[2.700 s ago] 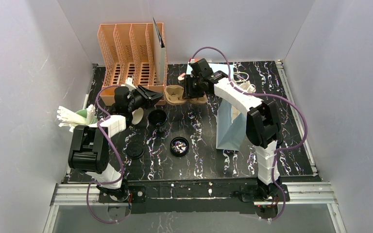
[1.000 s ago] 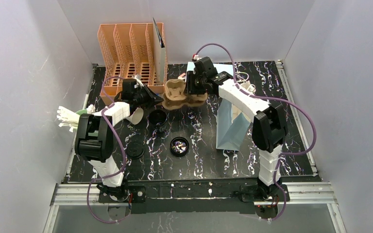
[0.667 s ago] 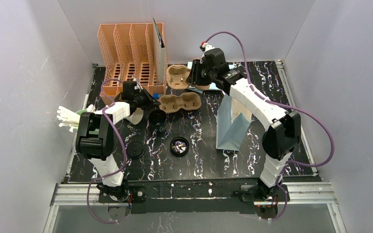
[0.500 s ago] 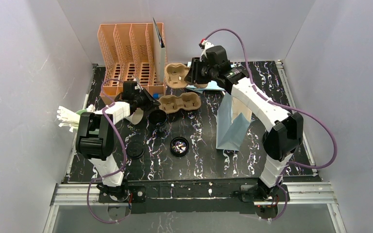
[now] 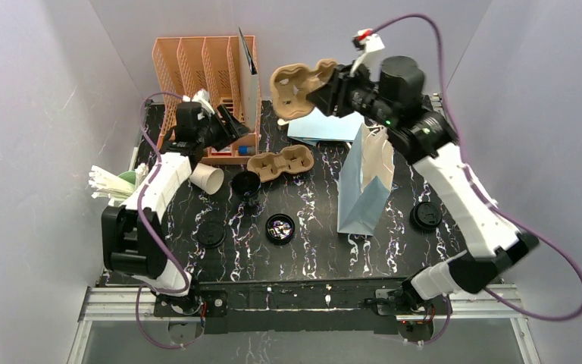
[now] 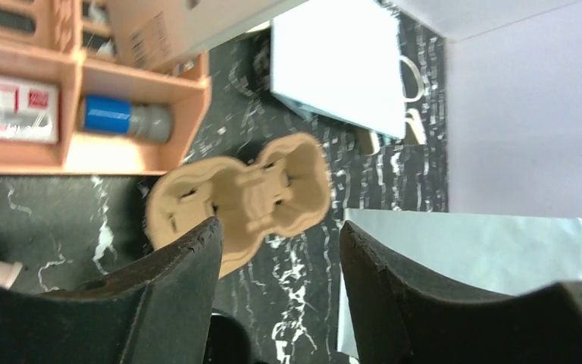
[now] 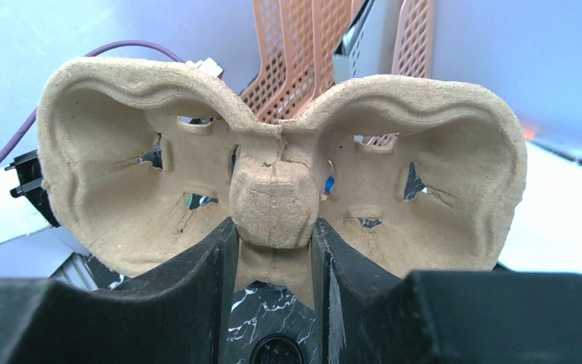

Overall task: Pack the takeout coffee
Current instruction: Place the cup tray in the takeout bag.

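Note:
My right gripper [image 5: 326, 95] is shut on the middle ridge of a brown pulp carrier [image 5: 297, 83] and holds it high over the back of the table; in the right wrist view the carrier [image 7: 273, 174] fills the frame above my gripper [image 7: 273, 235]. A second carrier [image 5: 280, 163] lies on the table. An open dark cup [image 5: 246, 184] stands in front of it. Black lids lie at the left [image 5: 212, 233] and the right [image 5: 428, 214]. My left gripper [image 5: 233, 125] is open and empty, hovering back-left of the lying carrier [image 6: 242, 197]; the left wrist view shows it [image 6: 276, 235].
A light-blue bag [image 5: 364, 182] stands open right of centre, and another [image 5: 326, 125] lies flat at the back. An orange organizer [image 5: 204, 83] stands at the back left. A pale paper cup [image 5: 208, 178] lies on its side. A dark round dish [image 5: 280, 227] sits near the middle.
My right gripper pulled one carrier off the other and raised it high toward the back. My left gripper moved back from the lower carrier, which stays on the table.

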